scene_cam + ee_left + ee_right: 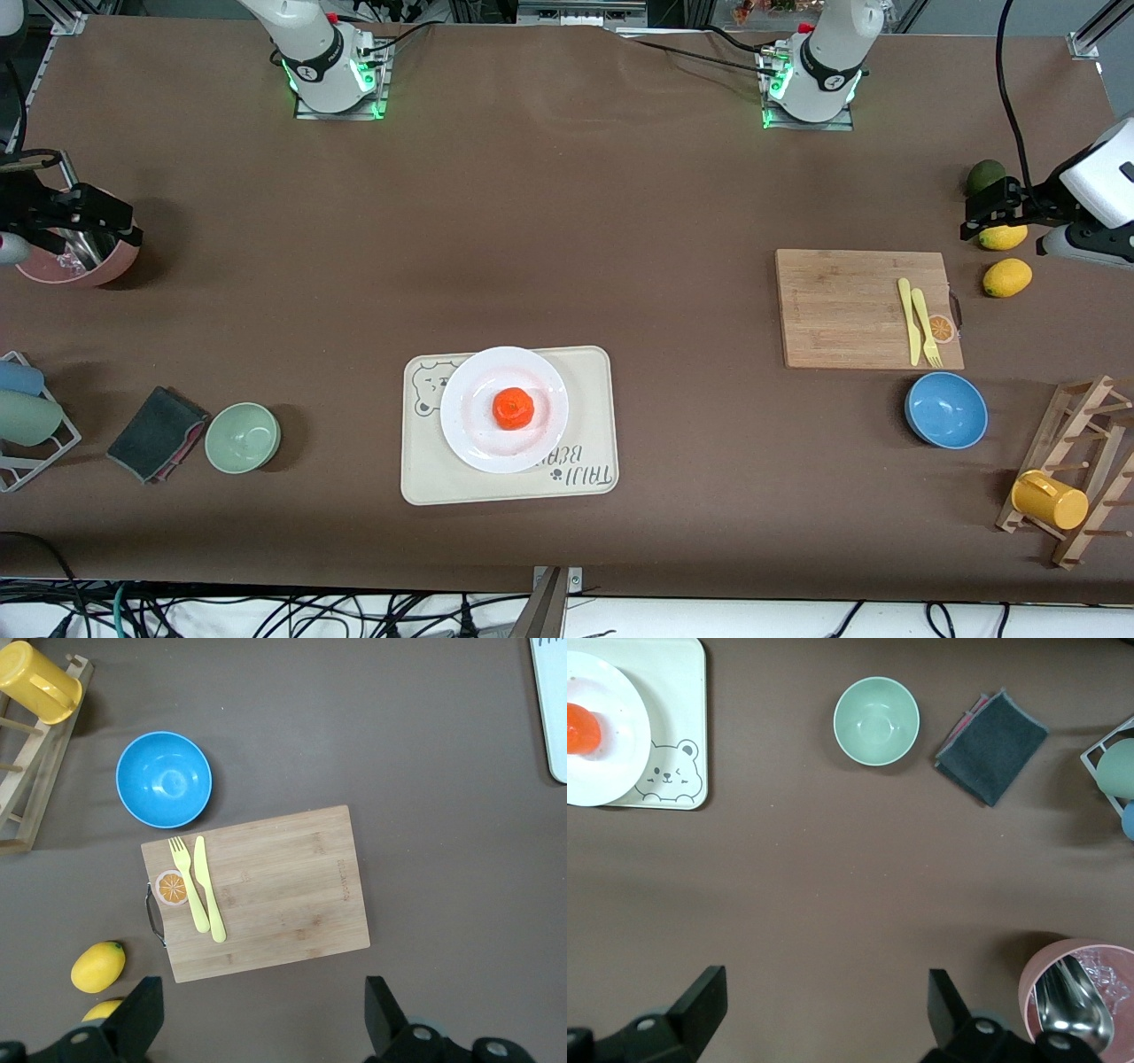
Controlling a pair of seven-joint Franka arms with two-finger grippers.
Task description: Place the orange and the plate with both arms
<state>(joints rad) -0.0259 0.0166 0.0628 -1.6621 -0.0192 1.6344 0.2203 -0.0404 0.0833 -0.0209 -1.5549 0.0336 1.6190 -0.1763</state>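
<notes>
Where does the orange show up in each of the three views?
Front view: the orange sits on the plate, on the cream tray, low centre of the picture.
Left wrist view: not in it; only the tray's corner shows.
Right wrist view: cut off at the picture's edge, on the plate.
Shared landmark: the cream tray.

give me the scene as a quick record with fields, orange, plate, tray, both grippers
orange: orange sits in the middle of the plate
plate: white plate lies on the tray, toward its bear-drawing end
tray: cream tray flat on the table, near the front camera
left gripper: left gripper open, empty, over the lemons at its end of the table
right gripper: right gripper open, empty, over the pink bowl
</notes>
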